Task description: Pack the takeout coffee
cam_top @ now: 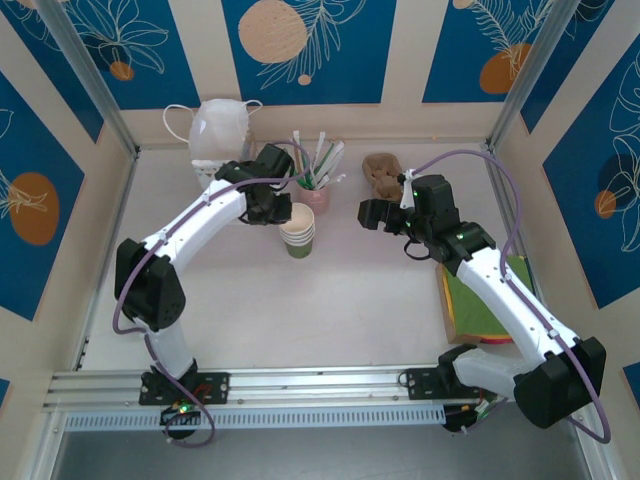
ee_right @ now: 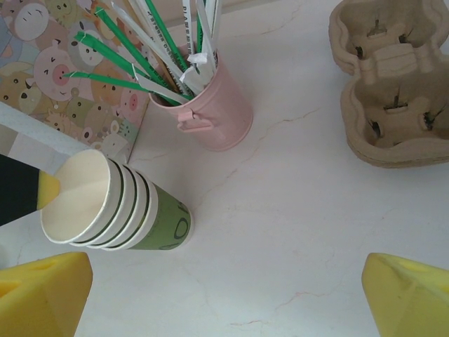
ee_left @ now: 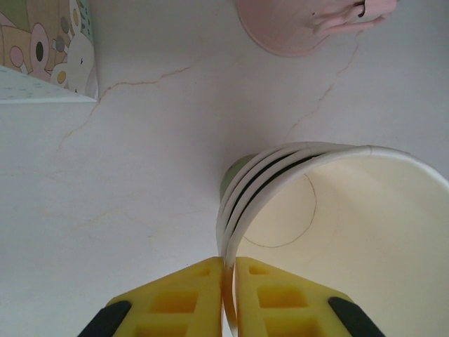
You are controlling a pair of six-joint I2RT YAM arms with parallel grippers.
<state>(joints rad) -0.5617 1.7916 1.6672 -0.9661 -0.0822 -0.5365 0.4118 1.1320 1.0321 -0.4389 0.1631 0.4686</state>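
Observation:
The takeout coffee is out of view. A stack of lidless green paper cups [cam_top: 298,230] [ee_right: 112,203] stands upright near the table's middle, cream-white inside [ee_left: 337,210]. My left gripper [cam_top: 283,212] [ee_left: 229,281] reaches over it from the left. Its yellow fingers [ee_left: 175,295] are shut on the near rim of the top cup, one inside the cup and one outside. My right gripper [cam_top: 370,213] [ee_right: 228,281] hovers to the right of the stack, open, with bare table between its fingers [ee_right: 42,298].
A pink cup of straws [cam_top: 317,190] [ee_right: 210,112] [ee_left: 302,28] stands just behind the stack. A cardboard cup carrier [cam_top: 382,175] [ee_right: 393,91] lies at the back right. A patterned bag [cam_top: 222,130] [ee_right: 63,70] [ee_left: 42,49] stands at the back left. Coloured sheets [cam_top: 490,300] lie at the right edge.

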